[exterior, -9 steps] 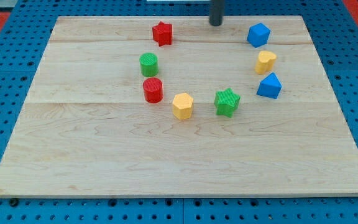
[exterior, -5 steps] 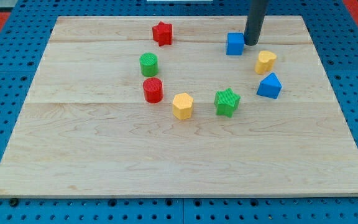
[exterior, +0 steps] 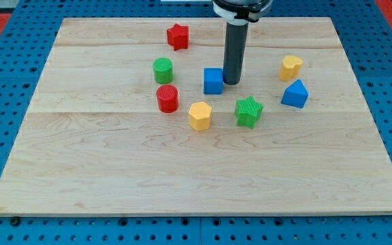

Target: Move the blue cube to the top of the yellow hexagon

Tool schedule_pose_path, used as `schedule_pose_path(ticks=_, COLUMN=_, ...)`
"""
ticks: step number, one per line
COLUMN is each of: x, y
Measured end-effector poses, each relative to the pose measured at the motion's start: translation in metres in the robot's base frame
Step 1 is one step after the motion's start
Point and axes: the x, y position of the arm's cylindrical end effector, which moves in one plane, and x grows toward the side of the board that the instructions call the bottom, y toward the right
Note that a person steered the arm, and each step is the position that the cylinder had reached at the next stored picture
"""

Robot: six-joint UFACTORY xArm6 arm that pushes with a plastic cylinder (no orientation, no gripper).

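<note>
The blue cube [exterior: 214,81] sits near the board's middle, just above and slightly right of the yellow hexagon [exterior: 200,116]. A small gap separates the two. My tip [exterior: 231,82] rests on the board against the cube's right side. The dark rod rises straight up from there to the view's top edge.
A red star [exterior: 177,36] lies at the top. A green cylinder [exterior: 162,70] and a red cylinder [exterior: 167,99] stand left of the cube. A green star [exterior: 249,111] lies right of the hexagon. A yellow heart [exterior: 290,67] and another blue block [exterior: 295,94] lie at the right.
My tip has moved left and down the view, pushing the blue cube from the upper right to a spot just above the yellow hexagon. The other blocks have not moved.
</note>
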Motion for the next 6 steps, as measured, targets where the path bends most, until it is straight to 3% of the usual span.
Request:
schedule_pose_path(ticks=2, x=-0.025, y=0.031)
schedule_pose_path(ticks=3, x=-0.027, y=-0.031)
schedule_pose_path(ticks=5, x=0.015, y=-0.026)
schedule_pose_path(ticks=6, x=0.009, y=-0.017)
